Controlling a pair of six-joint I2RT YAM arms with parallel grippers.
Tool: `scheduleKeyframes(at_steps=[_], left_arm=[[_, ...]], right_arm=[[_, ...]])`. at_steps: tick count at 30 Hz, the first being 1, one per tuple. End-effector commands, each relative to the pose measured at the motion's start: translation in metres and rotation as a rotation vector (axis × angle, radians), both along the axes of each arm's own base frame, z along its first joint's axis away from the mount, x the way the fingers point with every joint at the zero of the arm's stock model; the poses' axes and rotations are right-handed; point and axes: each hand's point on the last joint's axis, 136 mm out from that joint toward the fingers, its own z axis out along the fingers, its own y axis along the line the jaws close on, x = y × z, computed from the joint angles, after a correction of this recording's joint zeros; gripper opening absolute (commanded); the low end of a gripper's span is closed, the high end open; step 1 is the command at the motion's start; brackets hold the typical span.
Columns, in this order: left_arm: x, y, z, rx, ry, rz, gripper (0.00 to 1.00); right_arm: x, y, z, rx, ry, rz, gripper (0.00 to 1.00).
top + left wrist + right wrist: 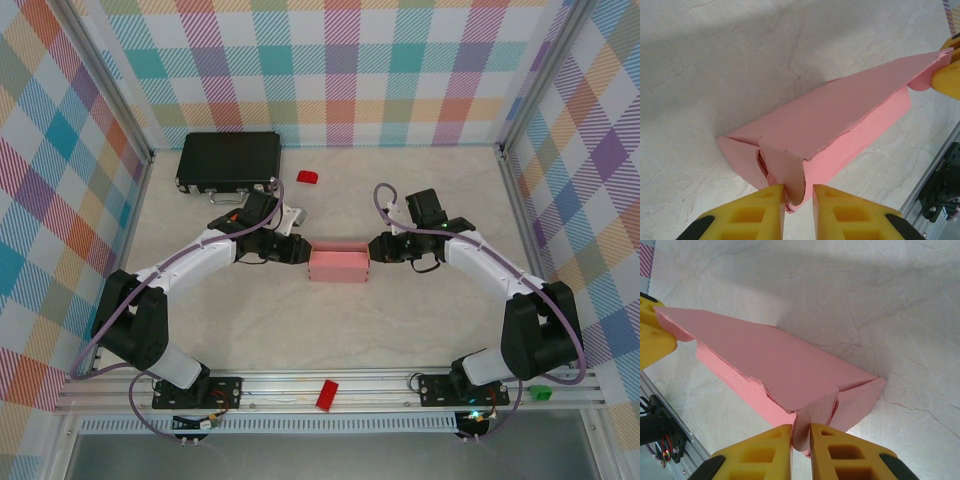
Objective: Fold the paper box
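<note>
1. Paper box (338,264): pink card, formed into a long, low rectangular shape. It lies on the table (400,330) about mid-workspace, long axis left-right, directly between the two grippers.
2. Wrist views: the top panel slopes up off the body rather than lying flat, and its long free edge is ragged. A rounded tab sticks out at each end.
3. Left gripper (799,192): at the box's left end, yellow fingers close together with the rounded tab between them. The tab touches one finger, and there's a sliver of gap on the other side. Can't tell if it's actually clamped.
4. Right gripper (801,432): at the box's right end, fingers pressed onto that end's tab with no gap visible. Clamped on the box.
5. Both arms reach inward from their bases at the near edge, wrists roughly level, facing each other across the box.
6. Black hard case (229,161): far-left corner, well apart from the box.
7. Far red block (307,177): near the case, to its right.
8. Near red block (327,395): on the aluminium rail (390,392) between the arm bases.
</note>
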Motion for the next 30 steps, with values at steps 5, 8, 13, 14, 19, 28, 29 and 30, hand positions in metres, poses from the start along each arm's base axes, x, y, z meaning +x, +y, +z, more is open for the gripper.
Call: scheduleKeyframes(at_steps=[5, 8, 13, 14, 19, 28, 29, 30], left_arm=[[-0.011, -0.003, -0.013, 0.025, 0.034, -0.034, 0.2], [-0.011, -0.003, -0.014, 0.031, 0.037, -0.034, 0.2], [-0.011, -0.003, -0.016, 0.037, 0.04, -0.038, 0.19], [-0.012, -0.002, -0.016, 0.041, 0.039, -0.039, 0.19], [-0.012, -0.003, -0.016, 0.045, 0.04, -0.042, 0.19], [-0.012, -0.003, -0.013, 0.047, 0.034, -0.047, 0.19], [-0.012, -0.003, -0.013, 0.049, 0.033, -0.047, 0.19], [-0.013, -0.002, -0.014, 0.05, 0.035, -0.049, 0.19]], right_arm=[[0.002, 0.008, 0.012, 0.033, -0.009, 0.016, 0.17], [0.003, 0.008, 0.012, 0.034, -0.008, 0.015, 0.17], [0.003, 0.009, 0.01, 0.037, 0.002, 0.016, 0.16], [0.003, 0.01, 0.011, 0.04, 0.004, 0.016, 0.16], [0.003, 0.012, 0.009, 0.05, 0.021, 0.023, 0.16], [-0.001, 0.002, -0.008, -0.018, 0.038, 0.015, 0.16], [-0.001, 0.001, -0.009, -0.022, 0.039, 0.014, 0.15], [-0.002, 0.001, -0.01, -0.025, 0.041, 0.017, 0.15]])
